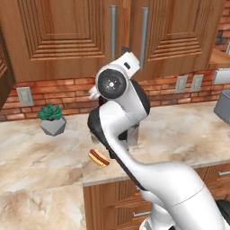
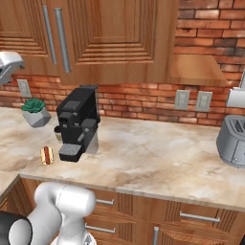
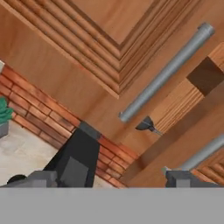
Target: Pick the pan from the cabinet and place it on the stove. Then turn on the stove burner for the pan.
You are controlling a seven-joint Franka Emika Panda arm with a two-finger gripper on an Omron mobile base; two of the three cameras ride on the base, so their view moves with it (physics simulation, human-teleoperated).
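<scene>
Where the gripper (image 3: pixel 111 180) points: up at the lower part of the cabinet (image 1: pixel 67 40), close to where its 2 doors meet.
Hand state: open; the 2 dark fingertips (image 3: pixel 41 179) stand wide apart in the hand view with nothing between them.
Contact: the tips are apart from both handles and touch no door.
Cabinet: reddish-brown wall unit with ridged framed panels, mounted above the marble counter (image 1: pixel 40 157) and the brick backsplash (image 1: pixel 67 92).
Left door handle (image 1: pixel 113 31): long vertical silver bar, just beside the seam.
Right door handle (image 1: pixel 144 36): a matching bar on the other side of the seam.
Doors: they look shut from the 2 base views, so the inside is hidden; in the hand view a dark patch sits at the seam, and I cannot tell whether a door is ajar.
Arm: raised in front of the counter, its white wrist level with the lower ends of the handles in the left base view.
Coffee machine (image 2: pixel 76 124): black, upright on the counter below the cabinet.
Hot dog (image 2: pixel 46 154): lying on the counter near the front edge, left of the coffee machine.
Succulent (image 2: pixel 33 112): in a grey faceted pot against the backsplash.
Toaster (image 2: pixel 232 141): silver, far right on the counter.
</scene>
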